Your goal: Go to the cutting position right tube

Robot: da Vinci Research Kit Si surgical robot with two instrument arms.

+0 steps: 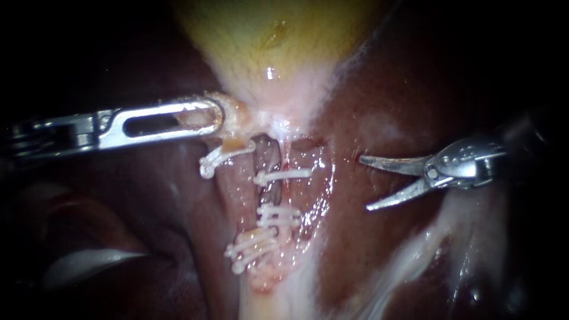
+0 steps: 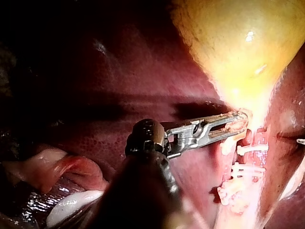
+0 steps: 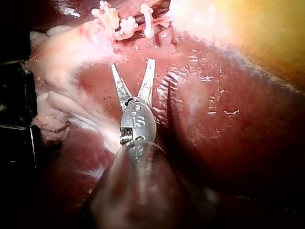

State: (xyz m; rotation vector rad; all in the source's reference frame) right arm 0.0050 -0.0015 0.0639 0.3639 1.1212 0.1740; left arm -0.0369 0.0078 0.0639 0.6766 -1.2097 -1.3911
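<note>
The yellow gallbladder (image 1: 267,35) narrows down to two tubes side by side on the liver (image 1: 385,89). The left tube (image 1: 234,184) carries white clips (image 1: 225,155) near its upper and lower ends. On the right tube (image 1: 268,155), one clip (image 1: 283,175) sits above a close pair (image 1: 278,214). My left instrument (image 1: 216,115) has its slotted jaws shut on the gallbladder's neck (image 2: 243,121). My right instrument (image 1: 364,184) has two thin curved blades, open, hovering over the liver to the right of the right tube and apart from it. Ahead of its blades (image 3: 133,62) lie the clips (image 3: 126,24).
White fatty strands (image 1: 415,261) run along the liver below my right instrument. A pale glistening fold (image 1: 89,264) lies in the dark beneath my left instrument's shaft. Wet, raw tissue (image 1: 314,195) lies between the right tube and the blades.
</note>
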